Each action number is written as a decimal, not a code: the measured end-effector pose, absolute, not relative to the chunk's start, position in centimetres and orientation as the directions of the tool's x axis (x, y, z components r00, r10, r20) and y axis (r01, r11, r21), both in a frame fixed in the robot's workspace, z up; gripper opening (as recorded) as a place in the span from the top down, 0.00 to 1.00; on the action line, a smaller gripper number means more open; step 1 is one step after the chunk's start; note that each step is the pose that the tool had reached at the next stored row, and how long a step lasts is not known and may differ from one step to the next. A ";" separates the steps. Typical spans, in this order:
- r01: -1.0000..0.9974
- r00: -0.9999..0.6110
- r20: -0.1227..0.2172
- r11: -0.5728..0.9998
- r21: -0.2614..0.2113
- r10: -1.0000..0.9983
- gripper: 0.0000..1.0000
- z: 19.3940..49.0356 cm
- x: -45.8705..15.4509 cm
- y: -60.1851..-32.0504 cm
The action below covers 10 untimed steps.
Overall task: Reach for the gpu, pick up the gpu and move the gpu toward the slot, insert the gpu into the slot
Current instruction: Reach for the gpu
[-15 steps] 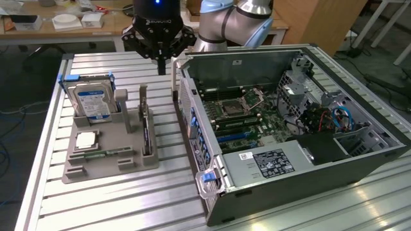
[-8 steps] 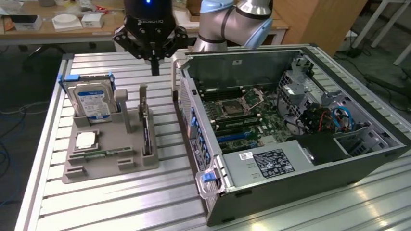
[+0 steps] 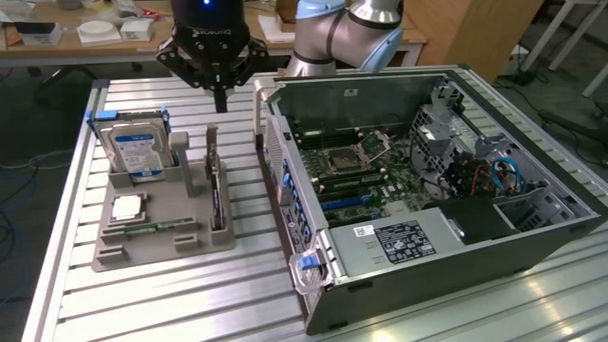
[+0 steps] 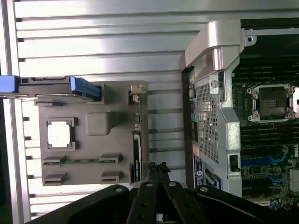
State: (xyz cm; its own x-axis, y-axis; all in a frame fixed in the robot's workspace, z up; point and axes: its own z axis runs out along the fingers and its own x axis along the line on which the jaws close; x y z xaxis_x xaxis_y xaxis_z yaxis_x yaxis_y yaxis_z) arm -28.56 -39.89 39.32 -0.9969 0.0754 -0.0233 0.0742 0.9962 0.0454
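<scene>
Pincer, tips pressed together & empty, hangs over far end of gpu; card's long axis runs near-far.

The pincer hangs over the surface, fingers together and empty, near the far end of the grey holder. The gpu stands on edge in that holder. To the exterior view's right, an open case shows the blue slot.

Upright "ROBOTIQ" on the black gripper; print on hard drive label and power supply label illegible.
</scene>
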 end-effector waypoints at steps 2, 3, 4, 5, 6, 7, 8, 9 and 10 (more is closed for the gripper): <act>0.074 -0.997 -0.023 0.996 0.045 0.075 0.90 39.3 -28.8 -39.9; 0.074 -0.997 -0.023 0.996 0.045 0.075 0.90 39.3 -29.0 -39.9; 0.074 -0.997 -0.023 0.996 0.045 0.075 0.90 39.3 -29.1 -39.9; 0.074 -0.997 -0.023 0.996 0.045 0.075 0.90 39.3 -29.3 -39.9; 0.074 -0.997 -0.023 0.996 0.045 0.075 0.90 39.3 -29.4 -39.9; 0.074 -0.997 -0.023 0.996 0.045 0.076 0.90 39.3 -29.6 -39.9; 0.074 -0.997 -0.023 0.996 0.045 0.076 0.90 39.3 -29.7 -39.9; 0.074 -0.997 -0.023 0.996 0.045 0.076 0.90 39.3 -29.8 -39.9; 0.075 -0.997 -0.023 0.996 0.045 0.076 0.90 39.3 -29.9 -39.9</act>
State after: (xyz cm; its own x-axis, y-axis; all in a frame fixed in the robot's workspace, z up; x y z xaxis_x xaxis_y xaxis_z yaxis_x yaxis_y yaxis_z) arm -29.89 -39.88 39.33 -0.9969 0.0757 -0.0233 0.0746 0.9962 0.0453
